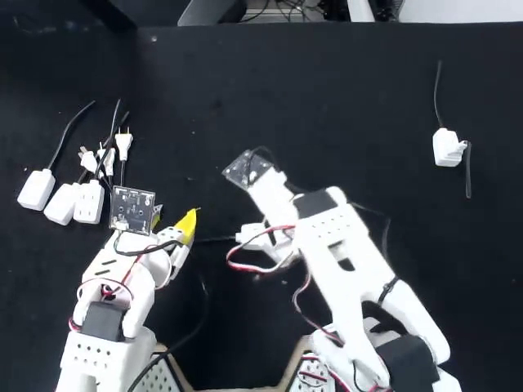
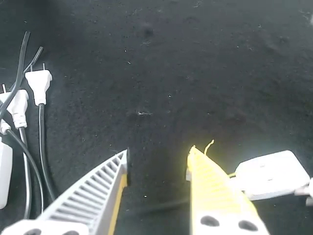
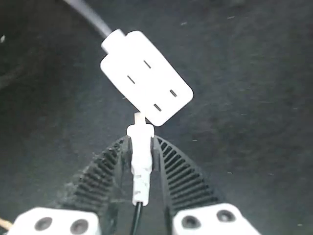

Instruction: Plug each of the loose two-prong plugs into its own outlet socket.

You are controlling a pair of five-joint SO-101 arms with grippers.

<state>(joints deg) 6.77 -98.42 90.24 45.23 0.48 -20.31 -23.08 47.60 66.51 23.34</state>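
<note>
Two robot arms work over a black desk (image 1: pixel 343 98).

The right end effector (image 3: pixel 141 142) is clamped on a white two-prong plug (image 3: pixel 141 154), whose cord trails back between the fingers. The plug's prongs point at the near edge of a white outlet socket block (image 3: pixel 146 83) lying on the desk. The block's slots face up toward the wrist camera, not toward the prongs. Whether the prongs touch the block cannot be told.

The likely failure comes from this mismatch: pushed forward as it stands, the plug would probably hit the block's edge rather than enter a slot. Nothing grips the block, so it could slide or spin away. The plug might also twist in the narrow grip.

The left end effector (image 2: pixel 156 161) hovers over bare desk with its fingers moderately apart and nothing between them. Its yellow finger (image 2: pixel 215 191) is just beside the block and does not pin it.

From above, the right arm folds forward over the middle of the desk with its wrist bent down. The left arm sits low at the near left, pointing away from its base.

Other loose plugs (image 1: pixel 124 143) and spare socket blocks (image 1: pixel 61 204) lie at the far left — well apart from the held plug.
</note>
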